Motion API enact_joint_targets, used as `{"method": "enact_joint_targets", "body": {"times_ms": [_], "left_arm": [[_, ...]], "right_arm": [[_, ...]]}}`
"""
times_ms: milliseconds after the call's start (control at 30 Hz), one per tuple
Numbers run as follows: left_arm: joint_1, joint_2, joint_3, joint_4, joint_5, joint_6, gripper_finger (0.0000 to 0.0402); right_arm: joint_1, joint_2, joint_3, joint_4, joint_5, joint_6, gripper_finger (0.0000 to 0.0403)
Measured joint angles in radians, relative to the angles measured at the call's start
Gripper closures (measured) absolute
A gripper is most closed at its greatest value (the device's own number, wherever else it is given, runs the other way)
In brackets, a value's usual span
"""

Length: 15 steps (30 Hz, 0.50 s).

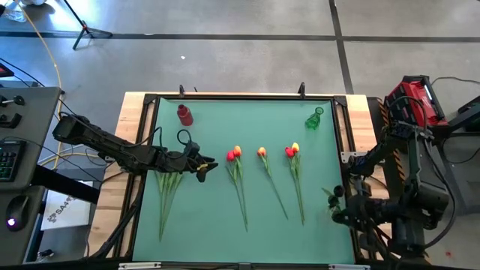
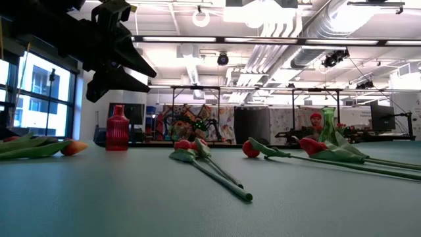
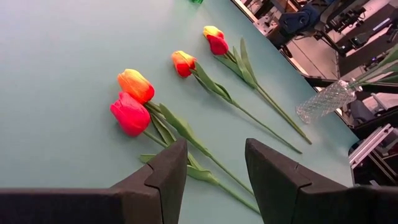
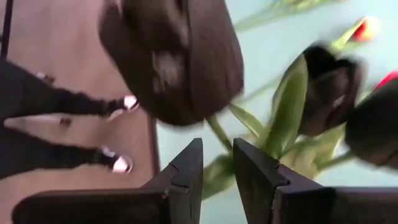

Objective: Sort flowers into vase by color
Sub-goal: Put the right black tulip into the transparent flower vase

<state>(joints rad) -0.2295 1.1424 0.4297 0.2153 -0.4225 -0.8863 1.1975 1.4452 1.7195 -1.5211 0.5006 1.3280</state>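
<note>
Tulips lie flat on the green table top: a red and orange pair (image 1: 234, 154) (image 3: 132, 102), one orange tulip (image 1: 262, 152) (image 3: 183, 62), and a red and yellow pair (image 1: 292, 150) (image 3: 214, 38). A bunch (image 1: 169, 191) lies under my left arm, its heads hidden there. My left gripper (image 1: 201, 166) (image 3: 216, 165) is open and empty, above the table just left of the red and orange pair. My right gripper (image 1: 335, 201) (image 4: 217, 163) hovers at the right edge by a clear vase (image 3: 323, 102) that holds stems. Its fingers are nearly shut around a green stem. My right gripper has a thin green tulip stem (image 4: 219, 135) running into the narrow gap between its two fingers, which point down from above. The fingertips hide the place of contact. Dark, blurred flower heads (image 4: 326, 93) and leaves crowd close around the fingers.
A red vase (image 1: 184, 115) (image 2: 117, 128) stands at the far left of the table top. A green vase (image 1: 314, 118) (image 2: 327, 125) stands at the far right. A raised black frame (image 1: 240, 97) rims the table. A red and black box (image 1: 415, 101) sits beyond the right edge.
</note>
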Motion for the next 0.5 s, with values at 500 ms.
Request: {"method": "enact_joint_targets", "body": {"times_ms": [500], "left_arm": [[0.001, 0.000, 0.000, 0.000, -0.009, 0.027, 0.0250]], "right_arm": [[0.000, -0.012, 0.000, -0.031, -0.132, 0.107, 0.0325]]}}
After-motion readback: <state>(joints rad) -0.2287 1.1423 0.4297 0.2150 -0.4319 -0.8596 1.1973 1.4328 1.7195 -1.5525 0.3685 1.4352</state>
